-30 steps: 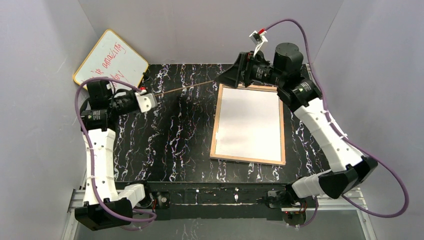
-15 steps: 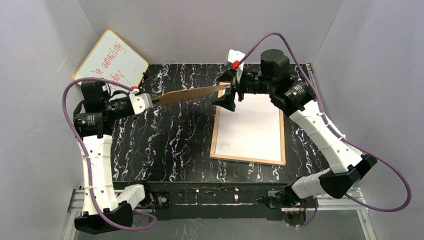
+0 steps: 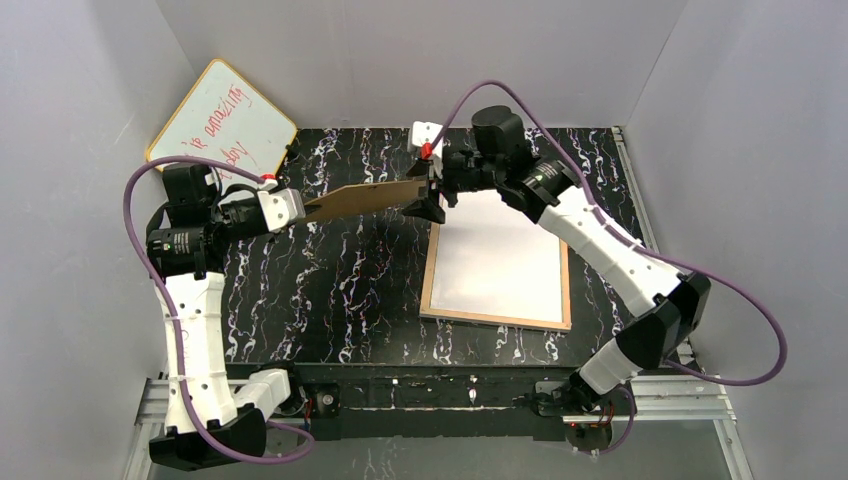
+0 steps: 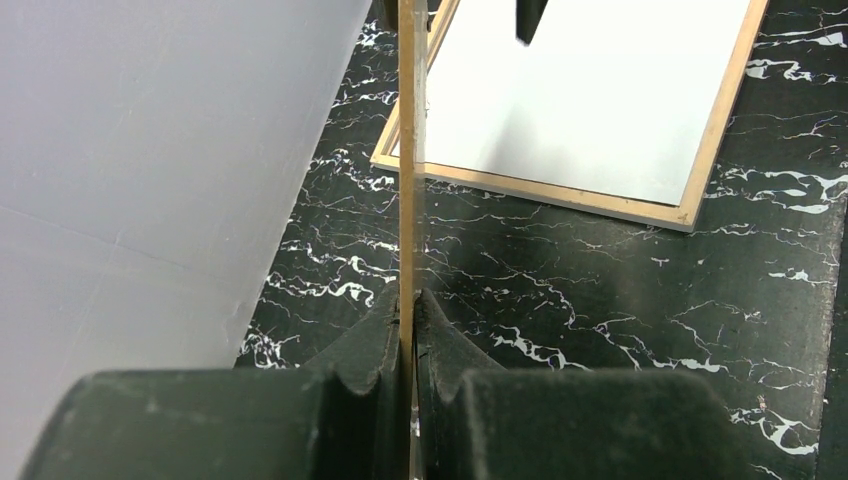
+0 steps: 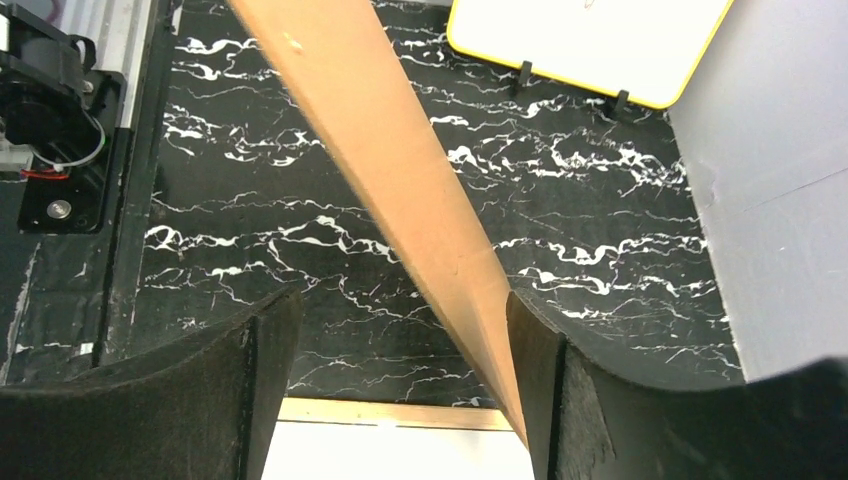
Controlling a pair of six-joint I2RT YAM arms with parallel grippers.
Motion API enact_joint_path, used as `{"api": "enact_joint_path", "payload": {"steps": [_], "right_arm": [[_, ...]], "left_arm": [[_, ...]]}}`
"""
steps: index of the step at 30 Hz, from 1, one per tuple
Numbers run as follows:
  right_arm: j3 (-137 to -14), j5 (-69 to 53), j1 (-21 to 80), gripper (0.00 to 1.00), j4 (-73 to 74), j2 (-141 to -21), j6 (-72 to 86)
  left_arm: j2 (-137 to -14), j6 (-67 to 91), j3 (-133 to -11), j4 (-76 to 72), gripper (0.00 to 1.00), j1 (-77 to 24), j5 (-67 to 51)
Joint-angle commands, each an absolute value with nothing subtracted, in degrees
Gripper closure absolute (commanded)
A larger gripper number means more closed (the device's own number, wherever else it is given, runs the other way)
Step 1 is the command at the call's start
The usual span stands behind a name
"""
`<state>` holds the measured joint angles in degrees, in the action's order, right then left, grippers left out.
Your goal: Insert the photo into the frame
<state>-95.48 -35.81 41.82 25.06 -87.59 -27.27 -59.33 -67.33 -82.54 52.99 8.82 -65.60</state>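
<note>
Two arms work over one black, white-veined table (image 3: 330, 290). One frame (image 3: 495, 320) lies flat right of centre, its tan wood back facing up. One photo (image 3: 497, 250) lies inside it, plain white back up, filling the opening. One brown backing board (image 3: 365, 196) is held in the air over the far part of the table, left of the frame, seen nearly edge-on from above. The left end effector (image 3: 300, 207) is closed tight on the board's left end; the left wrist view shows the thin edge pinched between both fingers. The right end effector (image 3: 425, 195) sits at the board's right end, fingers spread wide on either side of it. There the board runs close along one finger (image 5: 530, 380) without being clamped. One yellow-rimmed whiteboard (image 3: 222, 118) with red writing leans in the far left corner.
</note>
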Motion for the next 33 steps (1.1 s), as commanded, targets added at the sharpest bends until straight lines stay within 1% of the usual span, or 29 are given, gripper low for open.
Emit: {"api": "enact_joint_path", "payload": {"steps": [1,5,6,9,10,12,18,20,23,27,29,31,32,33], "right_arm": [[-99.87,-36.0,42.24,0.2,23.19,-89.84,-29.42],[-99.41,-37.32,42.36,0.32,22.64,-90.94,-29.14],[-98.83,-37.83,42.36,0.37,22.1,-90.93,-28.91],[-97.73,-39.14,42.53,0.55,21.63,-91.3,-28.16],[-97.39,-39.88,42.53,0.59,21.7,-91.27,-28.02],[-96.29,-40.73,42.54,0.61,21.2,-91.08,-27.21],[-95.56,-41.97,42.54,0.64,21.63,-91.23,-27.14],[-95.33,-42.74,42.58,0.64,21.42,-91.29,-27.45],[-95.02,-42.85,42.82,0.6,20.6,-91.59,-27.59],[-95.1,-41.27,43.64,0.62,20.22,-92.79,-27.93],[-95.1,-39.28,44.76,0.66,20.54,-93.4,-28.67],[-95.16,-36.53,45.71,0.73,20.72,-93.91,-29.27],[-95.18,-35.63,45.89,0.79,20.65,-94.03,-29.39],[-95.08,-34.45,46.07,0.88,20.03,-94.0,-29.17]], "left_arm": [[-57.81,-68.91,-82.9,52.03,1.0,8.82,-69.98],[-58.17,-69.04,-83.0,52.27,1.0,8.79,-69.9],[-58.3,-69.2,-83.04,52.36,1.0,8.8,-69.81],[-58.74,-70.09,-82.8,53.0,1.0,8.77,-69.1],[-58.98,-70.56,-82.86,53.41,1.0,8.75,-68.92],[-59.63,-72.07,-83.3,54.84,1.0,8.79,-68.25],[-62.85,-77.77,-86.48,61.81,1.0,8.79,-67.94],[-63.18,-78.55,-86.89,62.66,1.0,8.73,-67.79],[-63.34,-79.19,-87.0,62.93,1.0,8.83,-67.63],[-63.31,-79.82,-87.06,63.6,1.0,8.79,-67.35],[-63.33,-80.49,-87.19,64.15,1.0,8.76,-67.1],[-63.37,-80.88,-87.4,64.39,1.0,8.77,-67.22],[-63.35,-81.32,-87.45,64.34,1.0,8.83,-67.28],[-63.23,-81.65,-87.55,64.23,1.0,8.79,-67.34]]}}
